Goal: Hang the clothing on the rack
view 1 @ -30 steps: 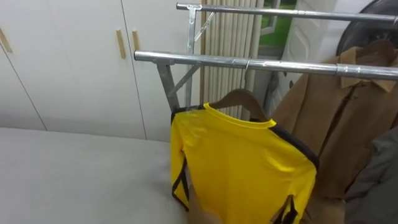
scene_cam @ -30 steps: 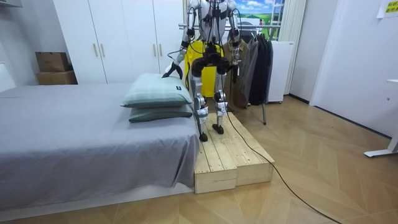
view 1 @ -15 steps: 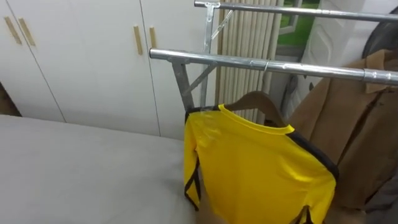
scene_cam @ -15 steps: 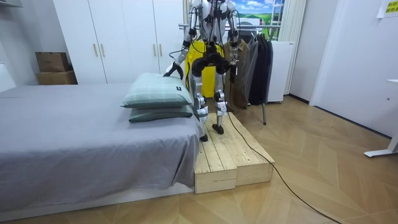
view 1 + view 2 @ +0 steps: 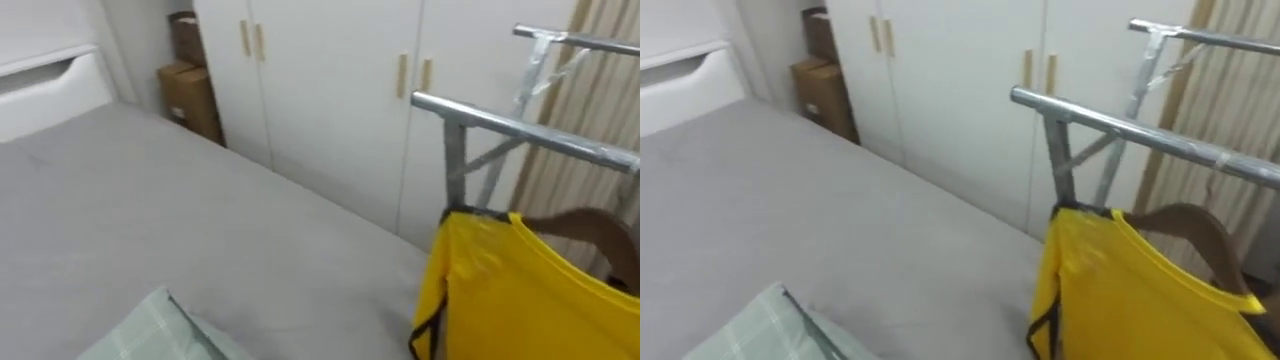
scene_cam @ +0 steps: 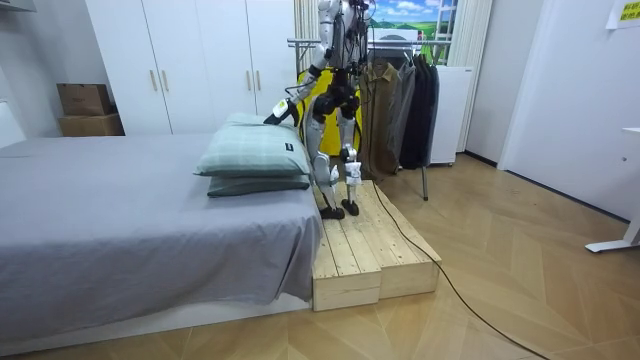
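Far left in the eye views are the cardboard boxes [image 5: 195,95] and the grey bed [image 5: 200,230], with 1 green checked pillow [image 5: 150,330] at the lower edge. The white wardrobe [image 5: 330,100] stands behind them. At the right edge the yellow shirt [image 5: 520,300] sits on its wooden hanger [image 5: 590,225] just below the metal rail [image 5: 520,125], apparently hung, its shoulder line running off to the right. In the room view the robot stands on the wooden platform [image 6: 365,250] between bed and rail, body angled toward the bed. Its left hand [image 6: 272,118] reaches out just above the 2 stacked pillows [image 6: 255,150]; it is released. So the shirt lies to the robot's right, away from that hand, and the right arm looks the nearer one to it
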